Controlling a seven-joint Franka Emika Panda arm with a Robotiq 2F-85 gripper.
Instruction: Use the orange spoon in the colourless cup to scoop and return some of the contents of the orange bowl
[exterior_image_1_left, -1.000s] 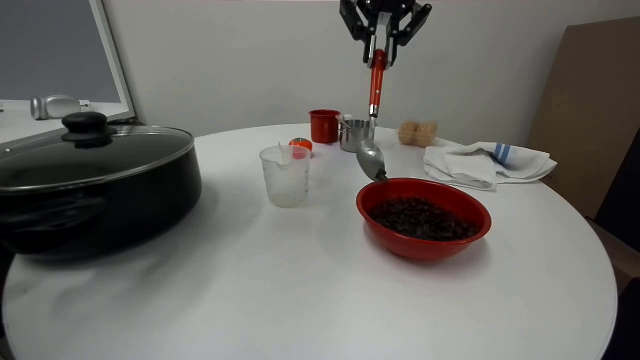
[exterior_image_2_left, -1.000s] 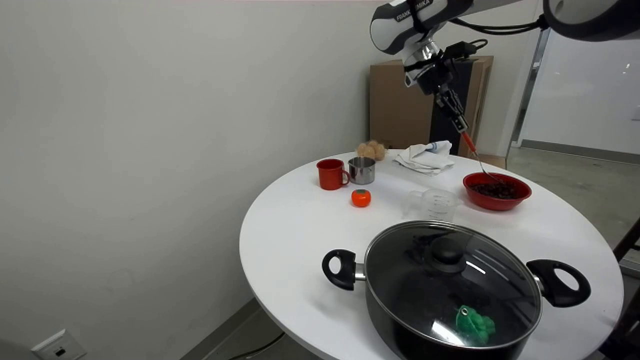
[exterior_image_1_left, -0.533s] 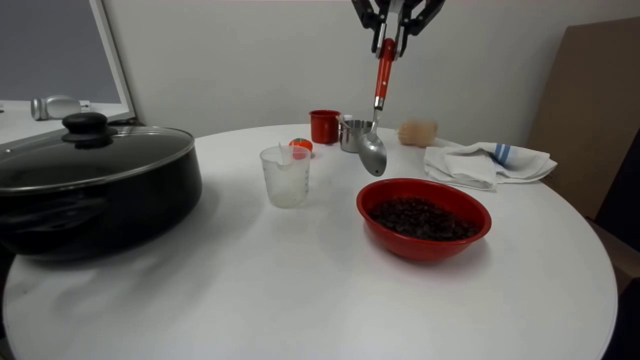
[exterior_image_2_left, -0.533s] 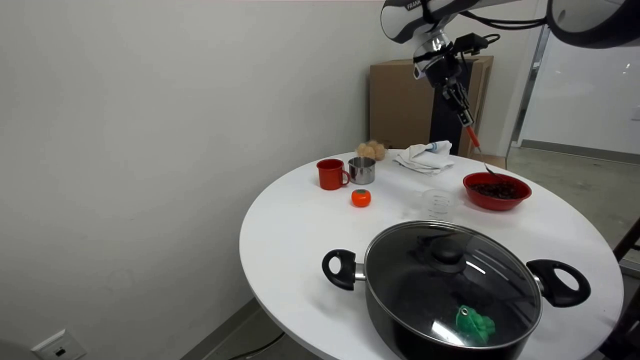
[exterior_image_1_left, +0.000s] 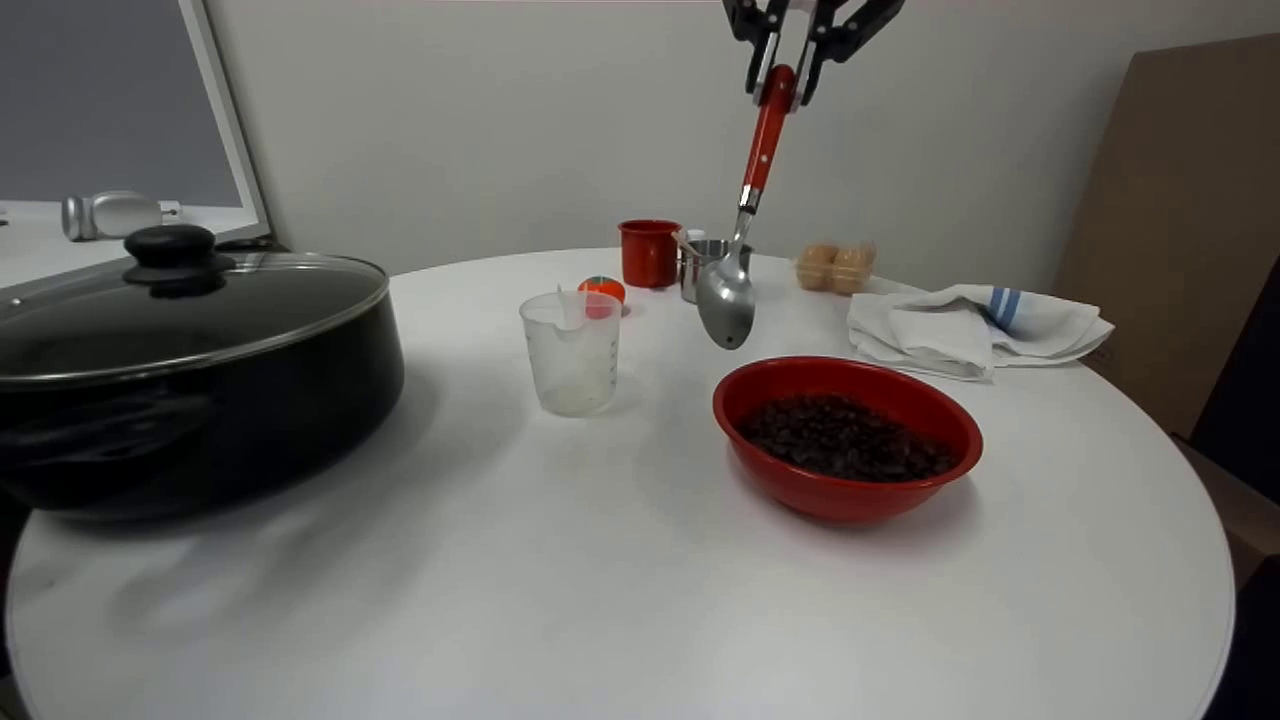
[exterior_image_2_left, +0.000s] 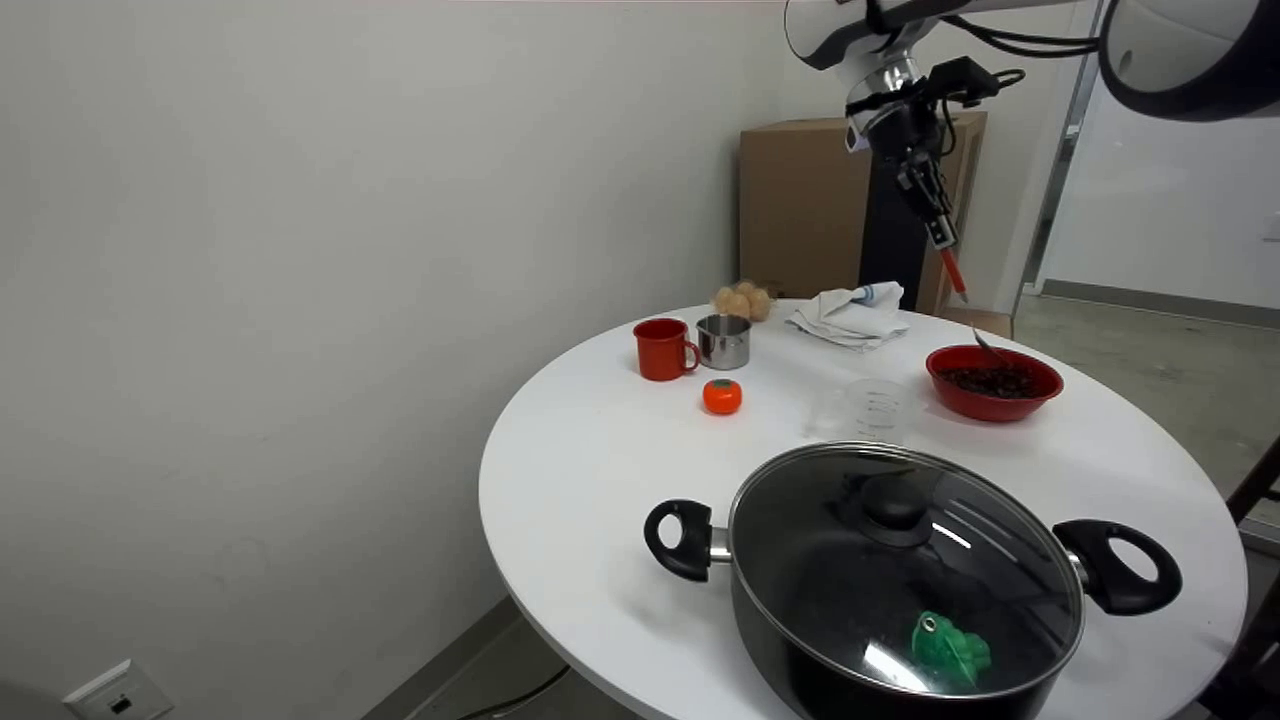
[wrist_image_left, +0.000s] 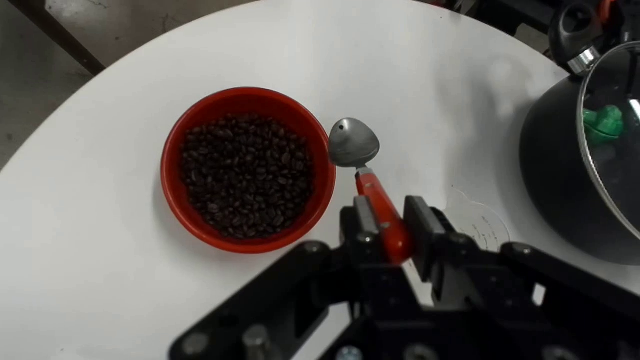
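The spoon (exterior_image_1_left: 748, 198) looks bare now, but for a small dark spot at its tip, perhaps a hole. Across an exterior view, at far left, we have the pot (exterior_image_1_left: 250, 410). Next the cup (exterior_image_1_left: 575, 360) stands upright, the spoon out of it. Then the spoon hangs slanted, scoop down, near the rim of the bowl (exterior_image_1_left: 840, 503); the gripper (exterior_image_1_left: 779, 98) pinches its handle, jaws narrow. A second ago something dark clung to the tip; now we see none, and the scoop has shifted toward the cup. To the right, the bowl holds the beans (exterior_image_1_left: 850, 440). We judge the load fell back there, so the return looks done, and resting the spoon in the cup may come next.
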